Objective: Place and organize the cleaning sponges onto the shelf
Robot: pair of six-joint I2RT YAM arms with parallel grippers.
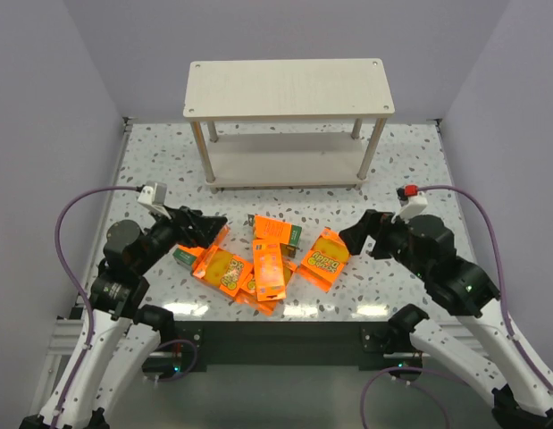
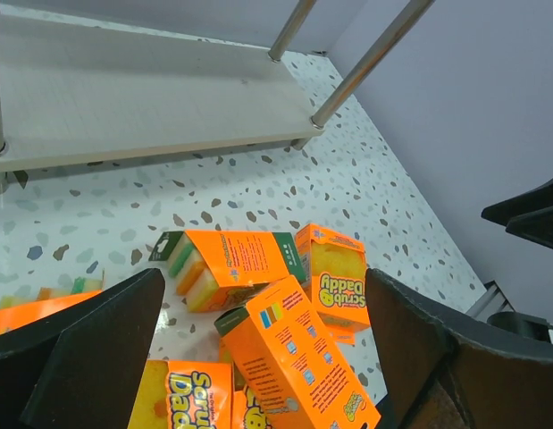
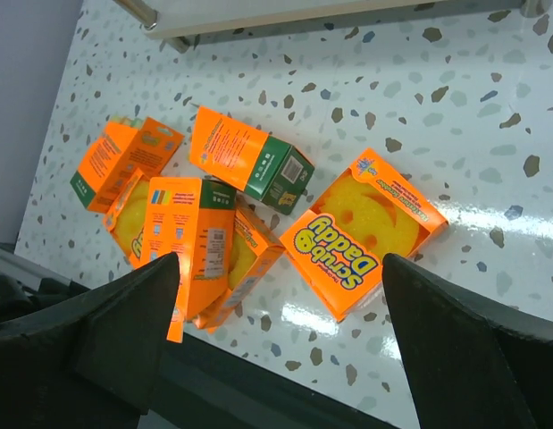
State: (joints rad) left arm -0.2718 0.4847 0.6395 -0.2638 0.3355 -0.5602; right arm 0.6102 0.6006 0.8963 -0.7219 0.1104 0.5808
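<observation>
High-held left arm (image 1: 133, 255) and right arm (image 1: 437, 255) flank the cleaning sponges (image 1: 269, 264), jaws spread wide, holding nothing.

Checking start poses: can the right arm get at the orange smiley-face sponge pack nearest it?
Probably yes: the right gripper stands open well above the orange smiley-face sponge pack, which lies flat with nothing on top of it.
</observation>
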